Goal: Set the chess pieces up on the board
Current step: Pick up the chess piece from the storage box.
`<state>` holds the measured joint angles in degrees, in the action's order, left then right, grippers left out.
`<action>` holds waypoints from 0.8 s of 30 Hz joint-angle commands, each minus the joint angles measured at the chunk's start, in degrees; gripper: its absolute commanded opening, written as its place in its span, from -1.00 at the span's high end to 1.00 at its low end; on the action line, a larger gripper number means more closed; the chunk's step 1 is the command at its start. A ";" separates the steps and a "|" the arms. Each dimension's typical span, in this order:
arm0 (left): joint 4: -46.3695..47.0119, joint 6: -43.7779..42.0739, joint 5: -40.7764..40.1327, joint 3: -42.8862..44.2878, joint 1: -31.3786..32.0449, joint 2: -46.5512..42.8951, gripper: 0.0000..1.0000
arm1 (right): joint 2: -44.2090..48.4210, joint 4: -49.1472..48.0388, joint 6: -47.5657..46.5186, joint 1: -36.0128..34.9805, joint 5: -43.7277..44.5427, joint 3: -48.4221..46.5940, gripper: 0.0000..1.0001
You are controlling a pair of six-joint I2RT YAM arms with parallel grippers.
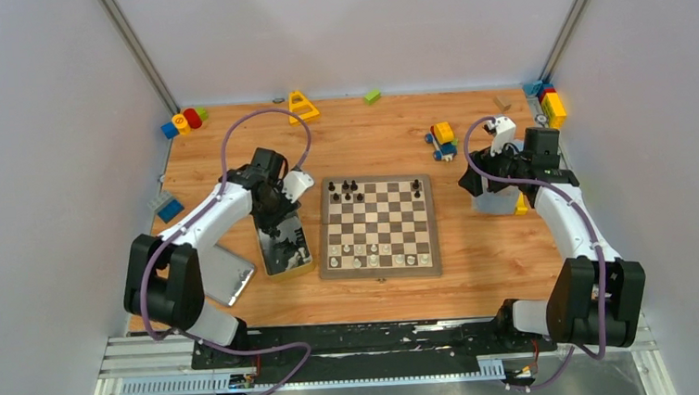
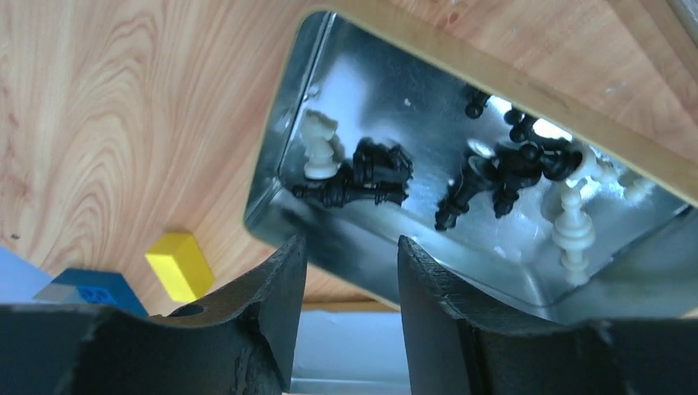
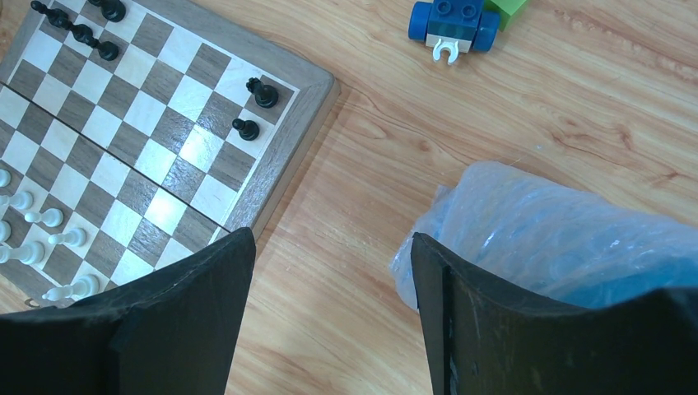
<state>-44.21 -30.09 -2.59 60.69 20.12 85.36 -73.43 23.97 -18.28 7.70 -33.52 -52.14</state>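
Note:
The board (image 1: 428, 225) lies mid-table. Several black chess pieces (image 1: 346, 191) stand in its far left corner and two more at the far right. White pieces (image 1: 378, 253) fill its near rows. More black pieces (image 2: 366, 174) and white ones (image 2: 320, 148) lie loose in the silver tin (image 2: 387, 99). My left gripper (image 2: 352, 248) hovers open over the tin's left wall with nothing between its fingers. My right gripper (image 3: 332, 247) is open and empty over bare wood just right of the board (image 3: 165, 148), where two black pieces (image 3: 263, 92) stand near the edge.
The tin's flat lid (image 1: 226, 273) lies left of the tin (image 1: 303, 259). A crumpled blue plastic bag (image 3: 560, 230) sits against the right gripper's finger. Toy blocks are scattered around: a blue wheeled one (image 3: 453, 20), a yellow brick (image 2: 179, 263) and colourful ones (image 1: 183, 122) along the far edge.

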 commanded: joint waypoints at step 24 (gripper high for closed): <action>9.82 3.18 4.65 -0.81 -4.15 10.92 -0.27 | 0.00 -0.53 -0.79 0.03 -0.76 -2.22 -0.43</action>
<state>-35.22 -28.40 -0.45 59.51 17.08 95.74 -73.43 23.97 -18.28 7.70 -33.52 -52.14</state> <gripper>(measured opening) 0.630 0.711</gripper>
